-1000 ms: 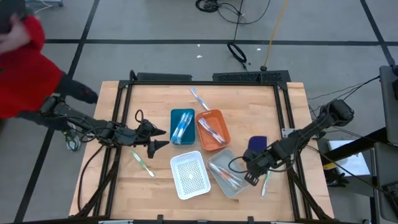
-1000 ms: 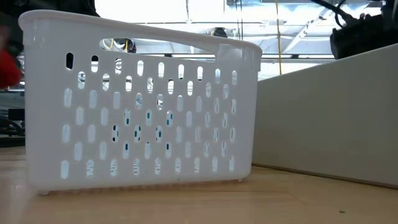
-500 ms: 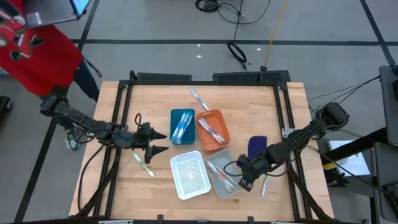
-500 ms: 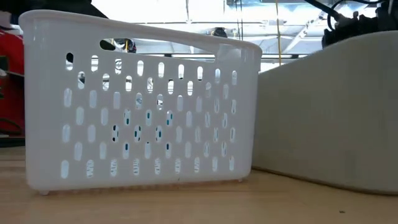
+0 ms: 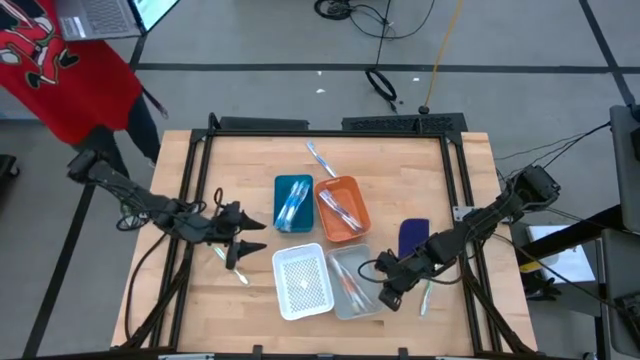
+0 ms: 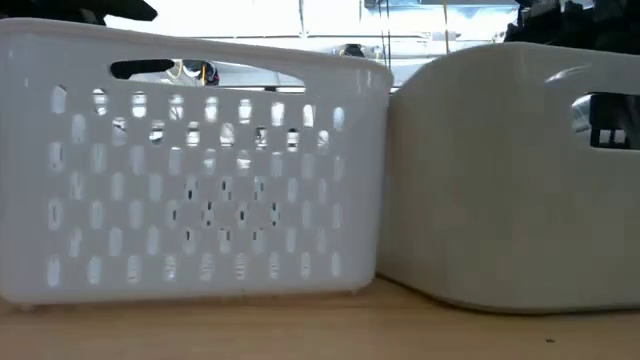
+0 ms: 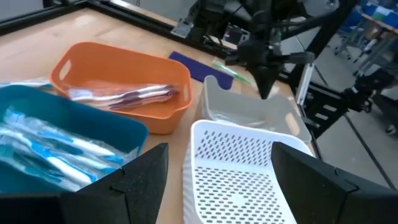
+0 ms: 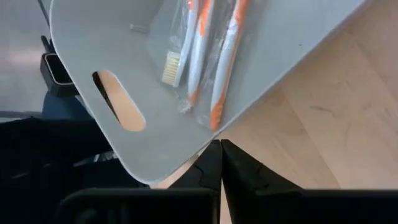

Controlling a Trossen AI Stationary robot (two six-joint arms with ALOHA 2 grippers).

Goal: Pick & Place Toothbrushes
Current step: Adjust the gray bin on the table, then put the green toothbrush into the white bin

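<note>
Colours across the pale wood surface (image 5: 200, 170)

A teal tray (image 5: 293, 186) holds blue-and-white toothbrushes (image 5: 290, 208); just beside the teal tray, an orange tray (image 5: 350, 186) holds pinkish ones (image 5: 340, 208). The white basket (image 5: 304, 281) is pierced with rows of small slots. The grey tray (image 5: 353, 258) carries orange-and-white toothbrushes (image 8: 214, 50). A dark blue flat piece (image 5: 413, 233) lies near the grey tray. A green-accented toothbrush (image 5: 226, 259) lies near the white basket. Both hands are black. A person's top (image 5: 70, 70) is red.

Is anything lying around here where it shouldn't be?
Yes. Three toothbrushes lie loose on the table instead of in bins: a green toothbrush under the open left gripper, another beside the shut right gripper, and a third behind the orange bin.
</note>
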